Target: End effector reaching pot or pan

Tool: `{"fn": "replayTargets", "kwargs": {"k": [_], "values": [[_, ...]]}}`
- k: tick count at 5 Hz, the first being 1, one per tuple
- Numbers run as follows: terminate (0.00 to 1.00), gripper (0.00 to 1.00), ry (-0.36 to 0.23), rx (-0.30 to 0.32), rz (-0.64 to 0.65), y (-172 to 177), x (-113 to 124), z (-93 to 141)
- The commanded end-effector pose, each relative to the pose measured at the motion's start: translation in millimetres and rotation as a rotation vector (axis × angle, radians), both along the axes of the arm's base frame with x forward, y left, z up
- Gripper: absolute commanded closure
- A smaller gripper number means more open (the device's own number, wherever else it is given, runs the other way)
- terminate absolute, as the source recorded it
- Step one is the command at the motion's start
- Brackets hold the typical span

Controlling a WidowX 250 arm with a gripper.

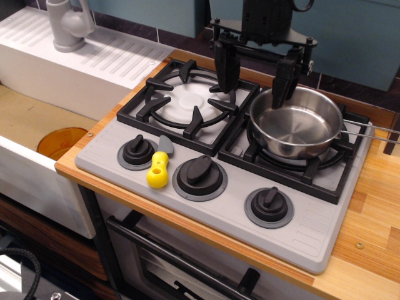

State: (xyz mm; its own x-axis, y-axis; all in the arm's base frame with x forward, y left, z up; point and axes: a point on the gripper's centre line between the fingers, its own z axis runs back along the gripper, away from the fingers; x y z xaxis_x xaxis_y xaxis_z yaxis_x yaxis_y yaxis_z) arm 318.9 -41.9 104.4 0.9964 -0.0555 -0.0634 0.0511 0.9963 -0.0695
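Pan [299, 128] unlabelled, under spread-fingered end effector [255, 80].

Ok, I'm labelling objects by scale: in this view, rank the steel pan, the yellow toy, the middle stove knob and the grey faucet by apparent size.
Largest to smallest:
1. steel pan
2. grey faucet, cropped by the frame and farther away, so unsure
3. middle stove knob
4. yellow toy

The gripper [255, 74] is matte black: a bulky body, a thin crossbar with small screws, two straight parallel fingers [225, 65].
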Motion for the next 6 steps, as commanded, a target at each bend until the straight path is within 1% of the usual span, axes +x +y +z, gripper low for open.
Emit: {"fn": "replayTargets", "kwargs": {"k": [1, 2, 4, 5, 6], "values": [[0.0, 0.0, -0.105, -0.019, -0.017, -3.0, 26.9, -6.4], [0.0, 0.0, -0.132, -0.021, -0.038, 1.6, 31.1, -14.5], [0.0, 0.0, -0.151, -0.029, -0.047, 5.2, 32.3, -17.2], [0.0, 0.0, -0.151, -0.004, -0.056, 14.4, 31.5, -15.8], [0.0, 0.0, -0.189, -0.023, -0.092, 17.7, 34.7, -40.7]]}}
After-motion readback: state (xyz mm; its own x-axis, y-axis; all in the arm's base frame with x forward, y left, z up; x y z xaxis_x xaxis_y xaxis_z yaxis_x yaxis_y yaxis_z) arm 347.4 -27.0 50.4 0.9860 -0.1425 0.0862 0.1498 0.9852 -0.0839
